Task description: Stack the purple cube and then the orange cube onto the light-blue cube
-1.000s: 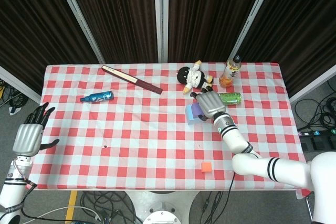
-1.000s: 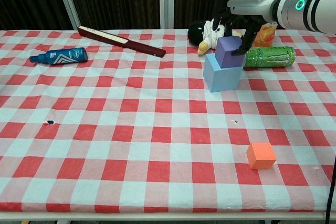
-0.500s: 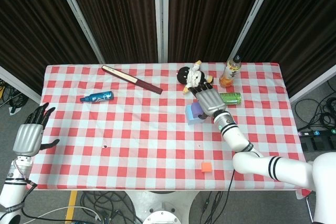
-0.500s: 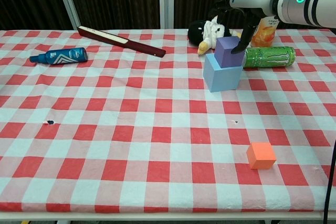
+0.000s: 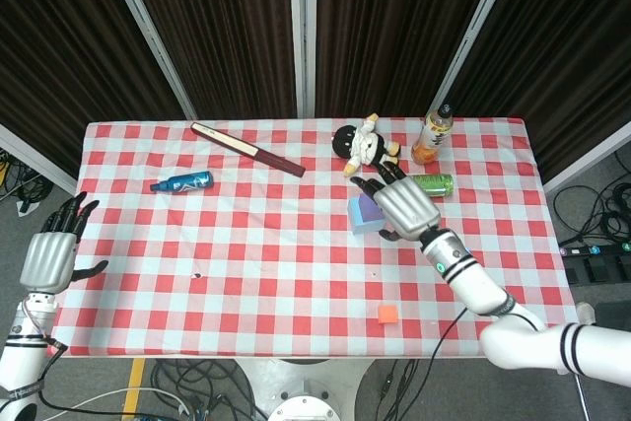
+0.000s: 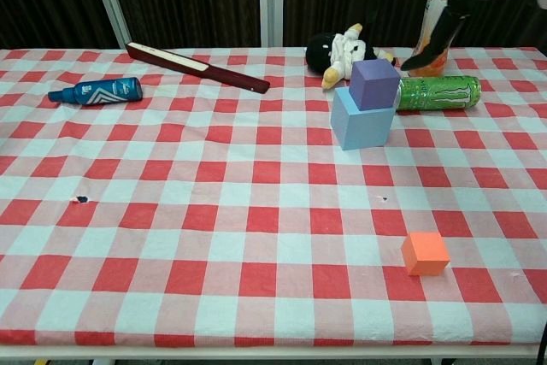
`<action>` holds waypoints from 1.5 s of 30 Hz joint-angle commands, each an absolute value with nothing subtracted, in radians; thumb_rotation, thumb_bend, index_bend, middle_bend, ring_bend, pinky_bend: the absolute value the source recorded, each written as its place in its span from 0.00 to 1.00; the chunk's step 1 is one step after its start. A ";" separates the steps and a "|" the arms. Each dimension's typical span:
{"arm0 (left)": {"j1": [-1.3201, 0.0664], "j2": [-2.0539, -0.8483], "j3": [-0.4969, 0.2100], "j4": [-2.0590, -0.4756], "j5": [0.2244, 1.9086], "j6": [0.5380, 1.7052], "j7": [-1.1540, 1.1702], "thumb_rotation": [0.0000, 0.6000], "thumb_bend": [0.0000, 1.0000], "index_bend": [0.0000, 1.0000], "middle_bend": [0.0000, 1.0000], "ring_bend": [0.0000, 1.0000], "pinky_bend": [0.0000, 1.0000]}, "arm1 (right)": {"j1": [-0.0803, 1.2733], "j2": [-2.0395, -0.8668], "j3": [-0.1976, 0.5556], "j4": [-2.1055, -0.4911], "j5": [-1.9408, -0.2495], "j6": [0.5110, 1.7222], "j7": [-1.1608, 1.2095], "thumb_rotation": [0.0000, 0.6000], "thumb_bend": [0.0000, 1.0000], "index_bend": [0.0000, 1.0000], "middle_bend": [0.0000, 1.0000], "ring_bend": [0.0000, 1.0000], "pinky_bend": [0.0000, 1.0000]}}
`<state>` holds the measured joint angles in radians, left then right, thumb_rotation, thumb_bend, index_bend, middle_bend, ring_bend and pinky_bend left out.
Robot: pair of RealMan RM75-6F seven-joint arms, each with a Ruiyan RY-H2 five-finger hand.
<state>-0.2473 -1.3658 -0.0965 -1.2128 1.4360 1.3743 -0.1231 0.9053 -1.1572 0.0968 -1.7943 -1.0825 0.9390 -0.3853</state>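
The small purple cube (image 6: 374, 83) is sitting on the larger light-blue cube (image 6: 361, 122) toward the far right of the checked desk (image 6: 214, 211), so the next reach should be clearing that stack widely before dropping toward the small orange cube (image 6: 425, 253) near the front edge. The right hand (image 5: 404, 206) is hovering above the stack, fingers spread, holding nothing; the left hand (image 5: 51, 251) is hanging empty and splayed off the desk's left side.

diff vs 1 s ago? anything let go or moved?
The right hand has let go of the small purple cube and lifted up and away, fingers now spread above it. The purple cube sits where it was on the larger light-blue cube, skewed toward its far right corner. The small orange cube has not moved, and the left hand is still open off the table's left edge.
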 commanded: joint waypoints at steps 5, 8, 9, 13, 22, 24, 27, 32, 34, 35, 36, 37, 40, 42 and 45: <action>-0.245 -1.364 -0.100 -1.213 1.431 1.379 -0.114 1.00 0.00 0.16 0.12 0.08 0.18 | 0.728 -1.056 -0.069 -1.906 -1.342 1.002 -0.270 1.00 0.10 0.10 0.34 0.11 0.09; -0.245 -1.364 -0.099 -1.213 1.432 1.376 -0.110 1.00 0.00 0.16 0.12 0.08 0.18 | 0.688 -1.077 -0.109 -1.878 -1.407 1.011 -0.253 1.00 0.10 0.11 0.36 0.13 0.10; -0.245 -1.364 -0.099 -1.212 1.432 1.376 -0.109 1.00 0.00 0.16 0.12 0.08 0.18 | 0.680 -1.085 -0.114 -1.864 -1.422 1.015 -0.250 1.00 0.10 0.11 0.37 0.13 0.10; -0.246 -1.367 -0.098 -1.212 1.432 1.375 -0.101 1.00 0.00 0.16 0.12 0.08 0.18 | 0.654 -1.127 -0.117 -1.828 -1.447 1.015 -0.225 1.00 0.11 0.11 0.38 0.13 0.10; -0.245 -1.360 -0.098 -1.207 1.428 1.365 -0.122 1.00 0.00 0.16 0.12 0.08 0.18 | 0.527 -1.304 -0.103 -1.810 -1.383 1.149 -0.392 1.00 0.11 0.15 0.44 0.17 0.10; -0.245 -1.360 -0.097 -1.206 1.426 1.360 -0.127 1.00 0.00 0.16 0.12 0.08 0.18 | 0.507 -1.337 -0.102 -1.812 -1.364 1.163 -0.433 1.00 0.11 0.15 0.44 0.17 0.10; -0.246 -1.361 -0.096 -1.202 1.426 1.358 -0.127 1.00 0.00 0.16 0.12 0.08 0.18 | 0.492 -1.366 -0.096 -1.822 -1.333 1.162 -0.466 1.00 0.11 0.15 0.44 0.17 0.10; -0.244 -1.361 -0.099 -1.201 1.423 1.359 -0.130 1.00 0.00 0.16 0.12 0.08 0.18 | 0.472 -1.394 -0.094 -1.827 -1.321 1.169 -0.506 1.00 0.11 0.15 0.44 0.17 0.10; -0.244 -1.360 -0.099 -1.201 1.422 1.359 -0.132 1.00 0.00 0.16 0.12 0.08 0.18 | 0.467 -1.399 -0.096 -1.828 -1.317 1.167 -0.519 1.00 0.11 0.15 0.44 0.17 0.10; -0.244 -1.360 -0.099 -1.201 1.422 1.359 -0.132 1.00 0.00 0.16 0.12 0.08 0.18 | 0.463 -1.402 -0.097 -1.829 -1.313 1.165 -0.528 1.00 0.11 0.15 0.44 0.17 0.10; -0.244 -1.360 -0.099 -1.201 1.422 1.359 -0.133 1.00 0.00 0.16 0.12 0.08 0.18 | 0.462 -1.404 -0.098 -1.830 -1.310 1.163 -0.535 1.00 0.11 0.15 0.44 0.17 0.10; -0.244 -1.360 -0.099 -1.202 1.422 1.359 -0.133 1.00 0.00 0.16 0.12 0.08 0.18 | 0.460 -1.406 -0.100 -1.832 -1.308 1.161 -0.541 1.00 0.11 0.15 0.44 0.17 0.10; -0.243 -1.360 -0.100 -1.203 1.424 1.362 -0.135 1.00 0.00 0.16 0.12 0.08 0.18 | 0.455 -1.412 -0.104 -1.830 -1.302 1.150 -0.558 1.00 0.11 0.15 0.44 0.17 0.10; -0.243 -1.359 -0.100 -1.204 1.424 1.362 -0.136 1.00 0.00 0.16 0.12 0.08 0.18 | 0.453 -1.415 -0.106 -1.827 -1.294 1.142 -0.567 1.00 0.11 0.15 0.43 0.17 0.10; -0.242 -1.358 -0.101 -1.204 1.423 1.363 -0.136 1.00 0.00 0.16 0.12 0.08 0.18 | 0.454 -1.416 -0.104 -1.825 -1.283 1.127 -0.580 1.00 0.11 0.15 0.43 0.17 0.10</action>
<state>-0.2424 -1.3585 -0.1006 -1.2044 1.4229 1.3629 -0.1359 0.4540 -1.4150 -0.1047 -1.8260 -1.2852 1.1297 -0.5776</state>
